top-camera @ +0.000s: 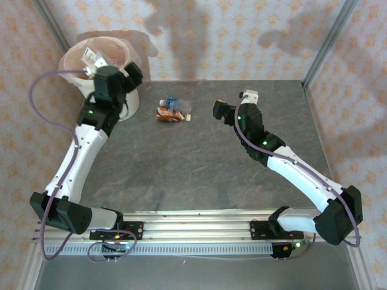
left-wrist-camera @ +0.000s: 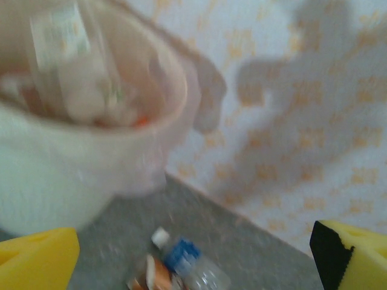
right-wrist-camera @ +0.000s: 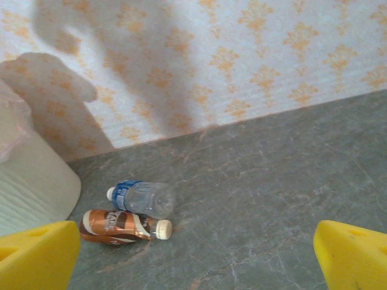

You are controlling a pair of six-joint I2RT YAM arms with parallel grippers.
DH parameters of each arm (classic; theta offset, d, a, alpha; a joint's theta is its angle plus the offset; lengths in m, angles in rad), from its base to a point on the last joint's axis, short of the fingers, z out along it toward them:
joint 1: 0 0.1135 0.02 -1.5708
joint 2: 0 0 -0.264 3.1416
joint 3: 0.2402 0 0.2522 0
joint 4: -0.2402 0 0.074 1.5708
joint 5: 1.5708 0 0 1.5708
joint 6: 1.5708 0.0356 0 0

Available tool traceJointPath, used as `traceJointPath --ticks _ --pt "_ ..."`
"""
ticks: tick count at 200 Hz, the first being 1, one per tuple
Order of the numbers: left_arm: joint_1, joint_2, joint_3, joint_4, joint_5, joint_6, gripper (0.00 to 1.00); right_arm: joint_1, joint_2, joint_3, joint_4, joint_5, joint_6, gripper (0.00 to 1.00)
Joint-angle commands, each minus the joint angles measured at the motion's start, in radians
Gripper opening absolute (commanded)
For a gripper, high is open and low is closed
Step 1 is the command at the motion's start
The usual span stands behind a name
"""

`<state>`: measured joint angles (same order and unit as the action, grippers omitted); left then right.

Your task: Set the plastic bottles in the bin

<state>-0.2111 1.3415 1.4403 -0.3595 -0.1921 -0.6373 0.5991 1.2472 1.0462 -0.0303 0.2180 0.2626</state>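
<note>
- Left gripper: fingers spread wide, nothing between them, at the bin rim.
- Right gripper: wide apart too, empty, over bare table.
- Left wrist view is blurred, so the bin contents are hard to read.
- Blue-label bottle and brown-label bottle lie touching, near the bin wall.
- Open table to their right, wall behind.

Your count on the bench stands at two: one blue-labelled bottle and one brown-and-orange-labelled bottle. You have one bin. Inside it you can confirm at least one clear bottle; the rest of its contents are too blurred to count. Arms number two: one left arm and one right arm.
</note>
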Motion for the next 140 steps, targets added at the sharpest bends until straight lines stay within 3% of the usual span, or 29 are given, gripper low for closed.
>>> traceJointPath --ticks 1,27,46,65,103,140 --pt "-0.090 0.002 -0.114 -0.050 -0.117 -0.282 1.00 -0.015 0.036 0.012 -0.037 0.025 0.076 0.99" --pt "-0.164 0.063 -0.257 0.050 -0.103 -0.500 1.00 -0.024 0.060 0.045 -0.065 0.008 0.099 0.99" --pt "-0.196 0.165 -0.261 0.053 -0.076 -0.612 1.00 -0.028 0.060 0.054 -0.089 0.007 0.097 0.99" --pt "-0.204 0.285 -0.198 0.012 -0.031 -0.658 1.00 -0.031 0.044 0.048 -0.117 0.020 0.083 0.99" --pt "-0.199 0.461 -0.095 -0.023 -0.165 -0.751 0.99 -0.042 -0.004 0.014 -0.167 0.047 0.068 0.99" --pt "-0.178 0.625 -0.010 0.016 -0.169 -0.833 0.96 -0.049 -0.058 -0.014 -0.200 0.075 0.066 0.99"
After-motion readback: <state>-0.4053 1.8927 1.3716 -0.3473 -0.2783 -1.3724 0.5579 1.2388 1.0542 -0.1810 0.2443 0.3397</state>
